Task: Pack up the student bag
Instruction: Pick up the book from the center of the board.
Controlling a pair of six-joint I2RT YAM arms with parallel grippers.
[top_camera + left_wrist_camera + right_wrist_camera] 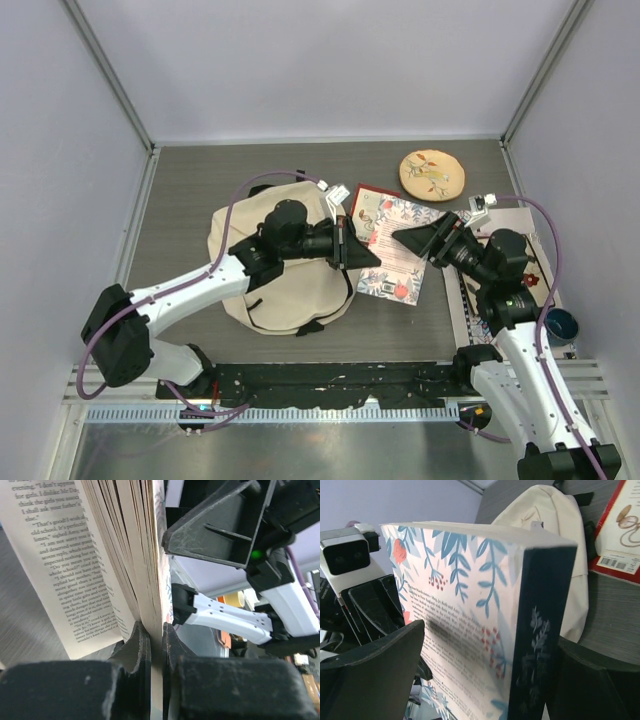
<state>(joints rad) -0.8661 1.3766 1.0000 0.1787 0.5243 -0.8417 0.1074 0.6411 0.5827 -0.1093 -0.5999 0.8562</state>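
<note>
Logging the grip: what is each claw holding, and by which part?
The left claw pinches the floral book by one cover's edge; the right claw is open around its spine, holding nothing.

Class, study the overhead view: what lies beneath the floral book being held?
A red book peeks out past the floral book's far corner, lying on the table. The rest of its cover is hidden overhead, as is any table directly below.

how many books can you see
2. A floral book mid-table, clamped in the left claw; a red book lying flat just behind it, beside the bag. More may hide inside the bag.
</note>
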